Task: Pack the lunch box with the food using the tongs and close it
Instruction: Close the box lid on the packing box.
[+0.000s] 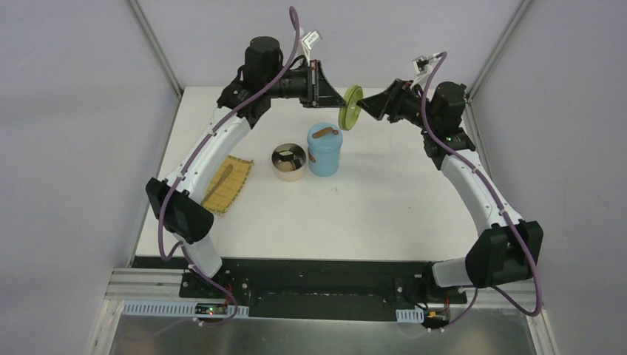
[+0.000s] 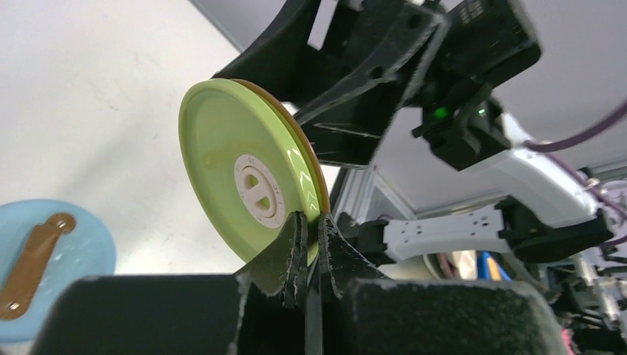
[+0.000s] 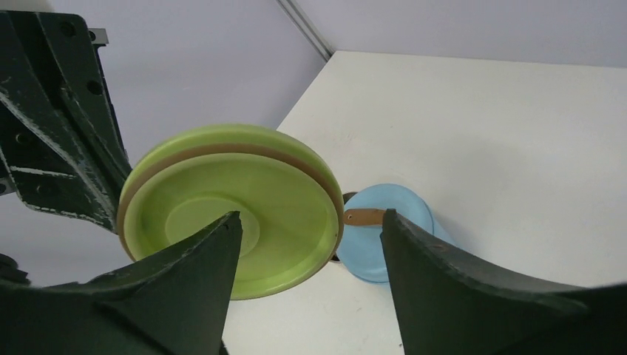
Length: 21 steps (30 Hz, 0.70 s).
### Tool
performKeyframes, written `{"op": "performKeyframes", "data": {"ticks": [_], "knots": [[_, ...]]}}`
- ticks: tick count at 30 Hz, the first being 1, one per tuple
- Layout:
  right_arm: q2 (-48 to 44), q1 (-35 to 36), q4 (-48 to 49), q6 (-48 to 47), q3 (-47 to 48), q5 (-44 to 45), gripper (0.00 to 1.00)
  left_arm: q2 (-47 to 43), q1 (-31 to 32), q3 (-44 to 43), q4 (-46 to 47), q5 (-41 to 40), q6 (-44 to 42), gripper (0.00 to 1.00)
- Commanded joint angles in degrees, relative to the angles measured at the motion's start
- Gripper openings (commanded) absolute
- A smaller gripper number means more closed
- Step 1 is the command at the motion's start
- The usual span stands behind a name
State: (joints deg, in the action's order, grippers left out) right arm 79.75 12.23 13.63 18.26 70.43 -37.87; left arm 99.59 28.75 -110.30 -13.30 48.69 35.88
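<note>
Lid (image 2: 236, 148) — rim between left tool's fingers

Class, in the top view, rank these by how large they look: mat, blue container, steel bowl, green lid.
1. mat
2. blue container
3. steel bowl
4. green lid, though it is seen nearly edge-on and held up off the table, so its place is unsure.

Contents of the steel bowl (image 1: 288, 176) are too small to identify; the blue lid (image 2: 83, 250) is wholly in view.
</note>
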Motion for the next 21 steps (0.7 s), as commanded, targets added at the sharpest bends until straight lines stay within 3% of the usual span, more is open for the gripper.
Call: {"op": "performKeyframes", "data": {"ticks": [1, 3, 6, 13, 16, 21], "knots": [[-2.65, -1.24, 0.26, -1.89, 0.96, 0.78, 0.81, -5.37, -2.19, -0.97, -7.19, -1.60, -11.58, 0.00], [-2.54, -2.89, -0.75, -1.77, 1.40, 0.88, 0.90, -7.27, -3.78, -0.19, -12.05, -2.75, -17.21, 0.00], [-2.36, -5.43, -2.26, -1.81, 1.88, 0.67, 0.97, -11.66, -5.57, 1.50, -20.59, -7.71, -29.42, 0.00], [-2.06, -9.05, -4.62, -2.74, 1.79, 0.16, 0.99, -18.55, -7.92, 9.21, -35.65, -23.66, -62.05, 0.00], [-1.84, -9.78, -5.24, -2.87, 2.03, -0.20, 0.99, -20.85, -7.92, 16.11, -33.95, -31.05, -74.03, 0.00], [-1.65, -10.22, -5.57, -2.68, 2.50, -0.19, 0.99, -24.10, -6.74, 29.14, -26.02, -35.90, -88.20, 0.00]]}}
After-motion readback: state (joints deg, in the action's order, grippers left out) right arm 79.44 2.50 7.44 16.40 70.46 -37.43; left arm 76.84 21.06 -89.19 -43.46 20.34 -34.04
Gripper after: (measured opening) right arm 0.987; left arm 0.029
